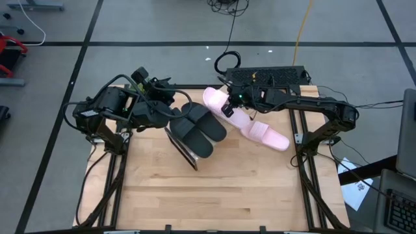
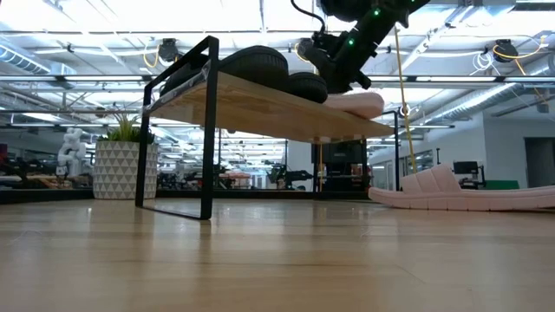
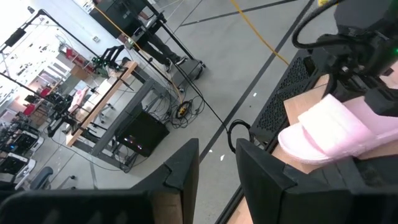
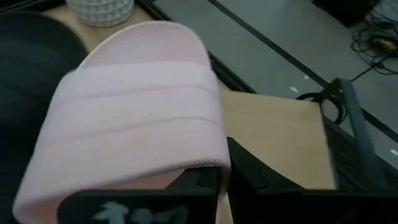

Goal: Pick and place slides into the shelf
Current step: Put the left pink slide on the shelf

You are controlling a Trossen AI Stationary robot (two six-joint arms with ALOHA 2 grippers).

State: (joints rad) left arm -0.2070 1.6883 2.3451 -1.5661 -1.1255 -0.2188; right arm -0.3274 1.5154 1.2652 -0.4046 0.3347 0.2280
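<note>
I've got the right gripper [image 1: 229,106] over the far end of the shelf [image 2: 260,108], pinching a pink slide [image 1: 214,99] by its edge. In the right wrist view the fingers [image 4: 249,177] are clamped together on the sole just under the strap [image 4: 134,115]. That slide [image 2: 354,104] sits on the shelf board, touching the black pair from the low view.

Black pair: both on the shelf, side by side, one [image 1: 209,122] nearer the pink slide, the other [image 1: 192,135] next to it toward the shelf's near end. Low view shows them as two dark humps [image 2: 256,62] on top of the board.

Second pink slide [image 1: 265,134] is on the table [image 1: 214,188], right of the shelf, strap up, lying flat. Low view confirms it [image 2: 460,192] rests on the tabletop, apart from the shelf.

Left gripper [image 1: 168,109] is parked at the shelf's left side, close to the black pair, holding nothing. Left wrist view: its fingers [image 3: 186,168] are spread with a clear gap between them, looking past the shelf edge at the pink slide [image 3: 336,127] and the right arm beyond.

White planter [image 2: 121,169] visible on the table behind the shelf, low view.
</note>
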